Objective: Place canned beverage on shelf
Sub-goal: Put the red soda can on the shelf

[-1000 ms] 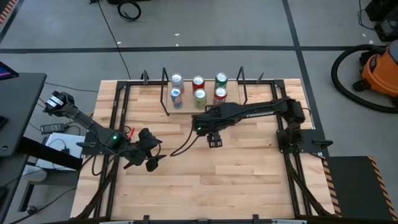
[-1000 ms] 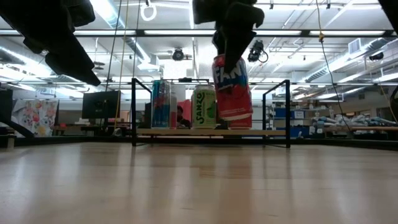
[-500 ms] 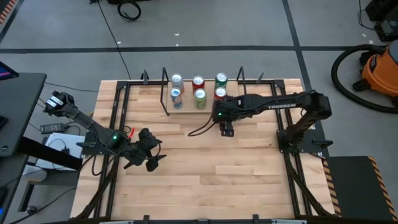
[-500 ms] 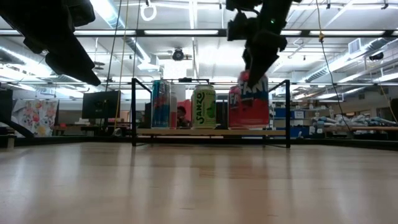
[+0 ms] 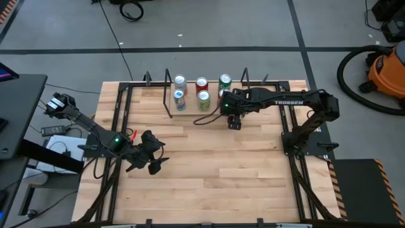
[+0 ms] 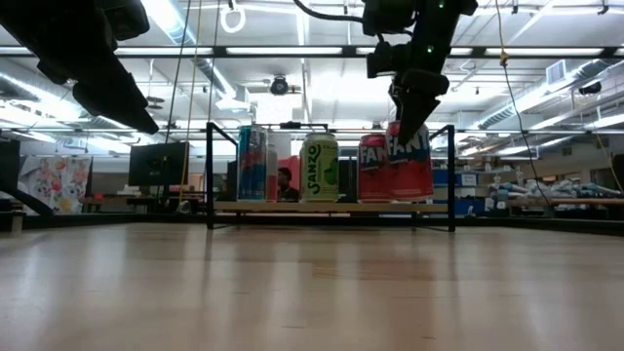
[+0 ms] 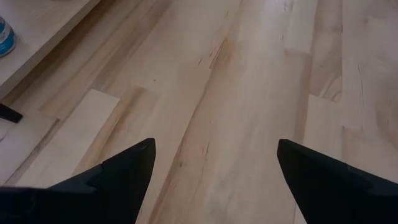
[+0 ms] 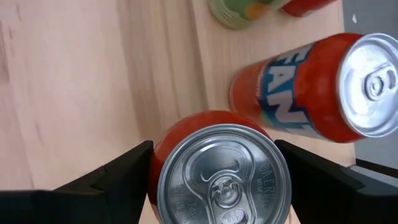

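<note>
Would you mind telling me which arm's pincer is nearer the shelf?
Right. The right pincer holds a red can at the shelf; the left pincer hangs over the table's near-left part.

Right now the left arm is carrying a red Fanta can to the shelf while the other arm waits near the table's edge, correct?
Not quite: the right gripper is the one holding the red Fanta can at the shelf, as the high view shows. The left gripper is the one that waits near the table's edge, open and empty.
</note>
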